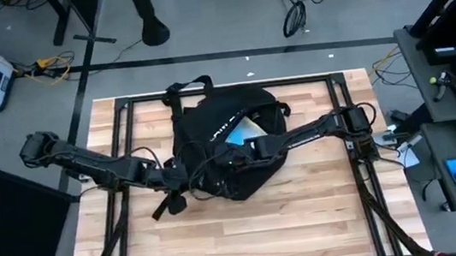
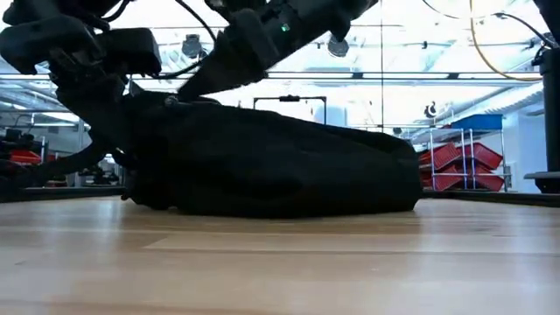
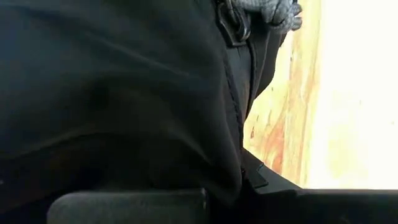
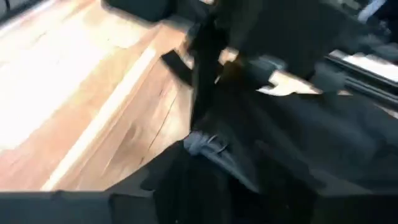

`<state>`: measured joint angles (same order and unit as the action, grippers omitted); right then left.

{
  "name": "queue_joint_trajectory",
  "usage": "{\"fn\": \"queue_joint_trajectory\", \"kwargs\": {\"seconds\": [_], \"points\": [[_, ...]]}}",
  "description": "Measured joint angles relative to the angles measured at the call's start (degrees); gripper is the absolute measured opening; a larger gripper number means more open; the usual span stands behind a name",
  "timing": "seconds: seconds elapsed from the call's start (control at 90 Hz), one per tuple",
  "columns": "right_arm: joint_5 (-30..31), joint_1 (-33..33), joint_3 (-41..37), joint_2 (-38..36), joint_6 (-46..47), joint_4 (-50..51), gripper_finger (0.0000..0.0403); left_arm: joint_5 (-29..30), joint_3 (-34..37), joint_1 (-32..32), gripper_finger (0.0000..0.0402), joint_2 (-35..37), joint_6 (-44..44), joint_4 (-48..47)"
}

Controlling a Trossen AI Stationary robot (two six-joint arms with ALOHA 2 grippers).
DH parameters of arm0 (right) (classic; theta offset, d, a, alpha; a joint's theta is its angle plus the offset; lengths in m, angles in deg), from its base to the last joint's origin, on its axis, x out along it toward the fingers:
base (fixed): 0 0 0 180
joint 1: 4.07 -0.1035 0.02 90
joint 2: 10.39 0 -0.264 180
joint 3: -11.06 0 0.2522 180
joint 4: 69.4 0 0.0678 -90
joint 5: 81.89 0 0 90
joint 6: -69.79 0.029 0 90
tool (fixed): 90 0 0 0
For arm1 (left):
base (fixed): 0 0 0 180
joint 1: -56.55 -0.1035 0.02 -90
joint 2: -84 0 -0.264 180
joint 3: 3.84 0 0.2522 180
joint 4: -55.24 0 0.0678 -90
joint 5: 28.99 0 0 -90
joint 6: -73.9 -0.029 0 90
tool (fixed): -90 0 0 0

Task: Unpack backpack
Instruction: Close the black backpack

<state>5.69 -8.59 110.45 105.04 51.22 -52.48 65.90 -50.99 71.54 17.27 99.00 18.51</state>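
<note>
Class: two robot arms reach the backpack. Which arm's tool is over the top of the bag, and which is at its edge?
The right tool is over the middle of the backpack, beside the light patch. The left tool is at the bag's left edge.

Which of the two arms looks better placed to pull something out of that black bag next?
Probably the right: its gripper sits over the backpack beside the light item in the opening. The left gripper is at the bag's side.
</note>
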Motion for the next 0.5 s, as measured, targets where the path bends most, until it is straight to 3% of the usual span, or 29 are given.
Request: {"fn": "queue_joint_trajectory", "kwargs": {"seconds": [0.144,0.3,0.5], "points": [[0.24,-0.21,0.02,1.68,-0.79,-0.24,0.0187,0.02,0.03,0.00,0.0000,-0.02,0.04,-0.28],[5.62,-0.48,-0.01,3.62,-7.03,-3.96,0.0187,0.02,0.04,0.00,0.0000,-0.02,0.11,-0.11],[5.99,-0.45,-0.03,4.90,-9.13,-5.15,0.0178,0.02,0.04,0.00,0.0000,-0.02,0.28,-0.20]]}}
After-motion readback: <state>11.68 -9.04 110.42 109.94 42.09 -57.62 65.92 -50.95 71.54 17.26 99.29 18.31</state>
